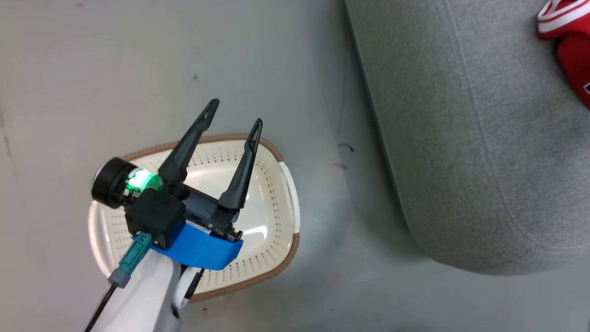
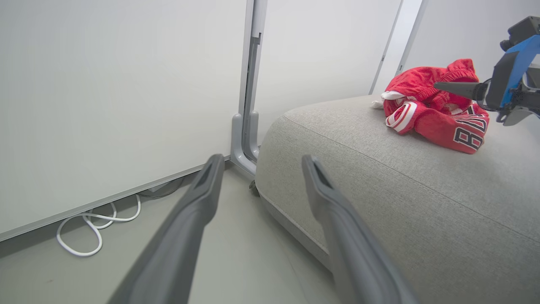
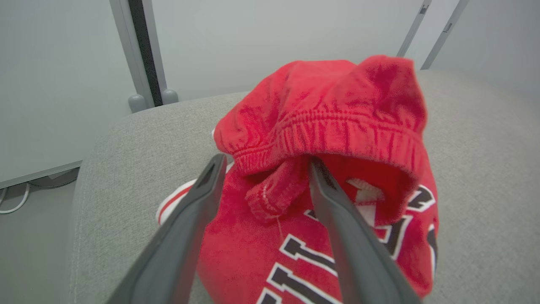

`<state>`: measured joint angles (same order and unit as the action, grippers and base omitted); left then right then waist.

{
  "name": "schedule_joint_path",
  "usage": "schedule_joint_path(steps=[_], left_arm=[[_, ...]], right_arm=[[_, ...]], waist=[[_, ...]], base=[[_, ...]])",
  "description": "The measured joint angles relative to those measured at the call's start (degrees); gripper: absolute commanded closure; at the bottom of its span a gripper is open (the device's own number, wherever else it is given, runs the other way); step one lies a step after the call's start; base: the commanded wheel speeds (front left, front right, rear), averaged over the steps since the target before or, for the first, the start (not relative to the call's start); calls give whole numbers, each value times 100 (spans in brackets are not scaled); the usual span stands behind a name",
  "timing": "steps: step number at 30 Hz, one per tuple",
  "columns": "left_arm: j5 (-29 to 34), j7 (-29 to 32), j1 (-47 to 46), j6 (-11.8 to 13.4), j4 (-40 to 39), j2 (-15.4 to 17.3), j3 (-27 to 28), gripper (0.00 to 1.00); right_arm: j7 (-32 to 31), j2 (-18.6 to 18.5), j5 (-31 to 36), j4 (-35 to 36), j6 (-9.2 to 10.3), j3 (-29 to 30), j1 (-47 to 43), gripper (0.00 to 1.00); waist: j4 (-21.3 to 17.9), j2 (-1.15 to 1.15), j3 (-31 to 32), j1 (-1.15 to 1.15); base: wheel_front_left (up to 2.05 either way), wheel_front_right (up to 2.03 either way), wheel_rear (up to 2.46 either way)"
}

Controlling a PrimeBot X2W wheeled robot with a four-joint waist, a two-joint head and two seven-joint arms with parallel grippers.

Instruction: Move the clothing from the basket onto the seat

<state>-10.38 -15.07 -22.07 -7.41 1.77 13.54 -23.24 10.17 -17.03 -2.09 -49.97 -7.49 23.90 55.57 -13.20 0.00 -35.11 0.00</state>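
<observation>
The clothing (image 3: 329,109), red with white striped trim and block lettering, lies heaped on the light-grey seat (image 3: 126,160). My right gripper (image 3: 266,159) is open over the heap, with a loose red fold lying between its fingers. From the left wrist view the clothing (image 2: 434,122) sits far back on the seat (image 2: 400,190), one of the right gripper's fingers (image 2: 460,89) against it. My left gripper (image 1: 236,112) is open with nothing in it, hovering above the cream-white basket (image 1: 276,152), whose visible inside holds nothing. The seat (image 1: 461,138) stands to the basket's right, clothing (image 1: 571,46) at its far corner.
The basket rests on grey floor (image 1: 138,69), a strip of floor between it and the seat. White wall panels with a grey post and foot (image 2: 244,139) stand behind the seat. A white cable (image 2: 97,223) loops on the floor by the wall.
</observation>
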Motion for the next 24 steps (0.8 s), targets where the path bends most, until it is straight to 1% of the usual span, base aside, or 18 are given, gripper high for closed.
schedule_joint_path(steps=[5,9,12,17,19,24], left_arm=[[-94,0,300,0,148,-260,226,0],[-178,0,616,0,290,-435,390,0],[-208,0,902,0,359,-539,617,0],[-209,0,1310,0,488,-681,870,0],[-209,0,1450,0,543,-734,987,0],[-233,0,1731,0,668,-844,1263,0]], right_arm=[[178,152,-52,405,0,-487,-649,0],[197,331,-144,891,0,-813,-1327,0],[111,479,-167,1382,0,-961,-1779,0],[-88,887,-133,2306,0,-1043,-2596,0],[-177,1044,-126,2654,0,-1081,-2942,0],[-250,1257,1,3411,0,-1290,-3713,0]], waist=[[68,0,484,0],[122,0,944,-1],[165,0,1310,0],[268,0,1890,-1],[341,1,2091,-2],[597,0,2471,-2]], base=[[0,0,0],[0,0,0],[0,0,0],[0,0,0],[0,0,0],[0,0,0]])
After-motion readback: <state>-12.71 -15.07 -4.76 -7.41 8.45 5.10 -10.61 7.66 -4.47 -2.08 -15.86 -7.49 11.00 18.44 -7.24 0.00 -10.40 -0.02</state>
